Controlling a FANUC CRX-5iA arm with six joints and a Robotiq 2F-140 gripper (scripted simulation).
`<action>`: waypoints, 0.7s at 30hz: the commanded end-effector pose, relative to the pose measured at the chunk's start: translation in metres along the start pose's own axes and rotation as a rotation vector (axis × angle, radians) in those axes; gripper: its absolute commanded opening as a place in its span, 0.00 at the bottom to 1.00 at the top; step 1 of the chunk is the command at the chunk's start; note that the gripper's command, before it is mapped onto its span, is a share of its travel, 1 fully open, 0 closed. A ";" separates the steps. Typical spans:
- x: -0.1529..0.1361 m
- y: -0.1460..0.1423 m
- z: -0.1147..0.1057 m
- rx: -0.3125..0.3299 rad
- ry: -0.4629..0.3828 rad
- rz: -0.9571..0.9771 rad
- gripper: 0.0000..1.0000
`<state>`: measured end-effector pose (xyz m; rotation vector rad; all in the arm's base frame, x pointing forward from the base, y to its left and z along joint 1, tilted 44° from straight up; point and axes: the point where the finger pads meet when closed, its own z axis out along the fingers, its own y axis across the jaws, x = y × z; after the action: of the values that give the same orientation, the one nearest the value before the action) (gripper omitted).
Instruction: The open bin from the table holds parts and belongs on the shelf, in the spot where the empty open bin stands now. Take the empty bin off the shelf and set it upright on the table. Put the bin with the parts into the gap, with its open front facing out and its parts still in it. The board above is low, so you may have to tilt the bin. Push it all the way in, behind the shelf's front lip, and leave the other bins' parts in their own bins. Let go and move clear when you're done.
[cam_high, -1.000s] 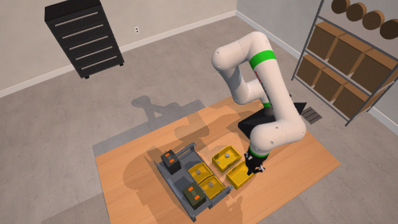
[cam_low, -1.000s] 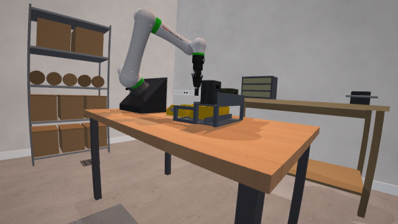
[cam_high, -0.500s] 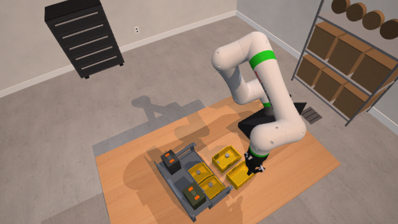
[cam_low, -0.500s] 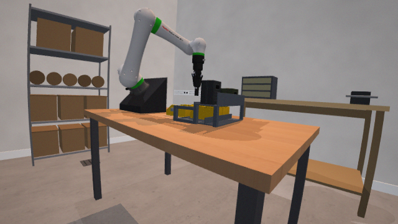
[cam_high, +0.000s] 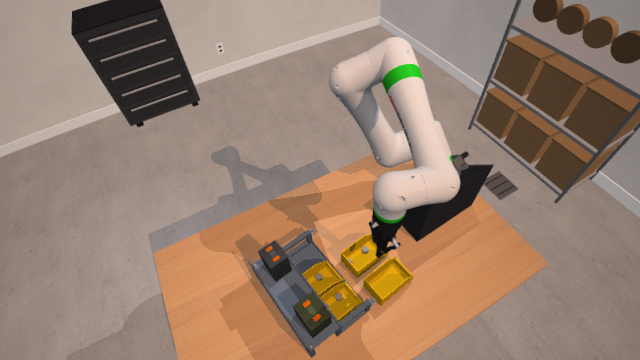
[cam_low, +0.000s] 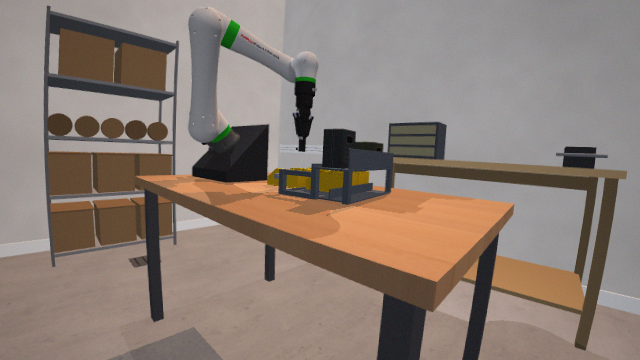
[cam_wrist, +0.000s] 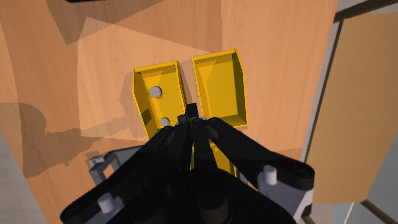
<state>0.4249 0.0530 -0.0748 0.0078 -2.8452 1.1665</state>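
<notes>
Two open yellow bins stand side by side on the table in front of the shelf. The bin with parts (cam_high: 362, 255) holds two grey parts and also shows in the wrist view (cam_wrist: 157, 102). The empty bin (cam_high: 388, 280) stands upright to its right (cam_wrist: 220, 90). My gripper (cam_high: 384, 248) is shut and empty, pointing down. Its fingertips (cam_wrist: 191, 117) hang over the narrow strip between the two bins, near their shelf-side ends. In the exterior view the gripper (cam_low: 301, 145) is well above the bins.
The grey shelf (cam_high: 310, 290) holds two yellow bins with parts (cam_high: 322, 276) (cam_high: 341, 299) and an open gap (cam_high: 301, 258) at its far end. Two dark boxes (cam_high: 274, 260) (cam_high: 312, 316) sit on its top board. The black robot base (cam_high: 445, 197) stands behind.
</notes>
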 end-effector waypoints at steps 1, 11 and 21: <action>0.000 -0.024 -0.003 -0.004 -0.005 0.000 0.10; 0.000 -0.024 -0.003 -0.004 -0.005 0.000 0.24; 0.000 -0.024 -0.003 -0.004 -0.005 0.000 0.24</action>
<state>0.4249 0.0373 -0.0559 0.0099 -2.8495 1.1632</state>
